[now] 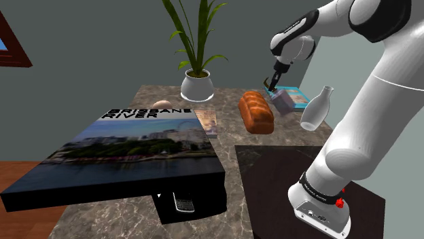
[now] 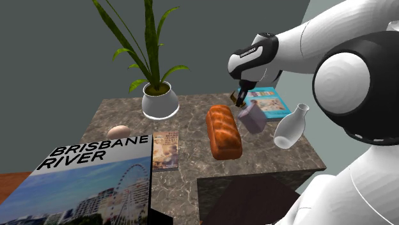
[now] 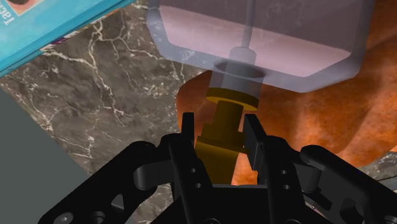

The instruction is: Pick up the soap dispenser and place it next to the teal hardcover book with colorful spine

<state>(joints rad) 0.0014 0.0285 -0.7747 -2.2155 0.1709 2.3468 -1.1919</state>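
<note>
Over the tabletop (image 2: 192, 160), between the bread loaf (image 2: 224, 131) and the teal book (image 2: 272, 102), the claw (image 2: 240, 97) pinches the soap dispenser (image 2: 252, 118) by its amber pump (image 3: 222, 124), body hanging tilted below, the book just beside it, opposite the loaf.

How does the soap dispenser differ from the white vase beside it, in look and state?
The soap dispenser is see-through lilac with a boxy body; the vase is opaque white, round-bellied with a narrow neck. The gripper clasps the soap dispenser by its amber pump; the vase is held by nothing. Both are near the teal book.
</note>
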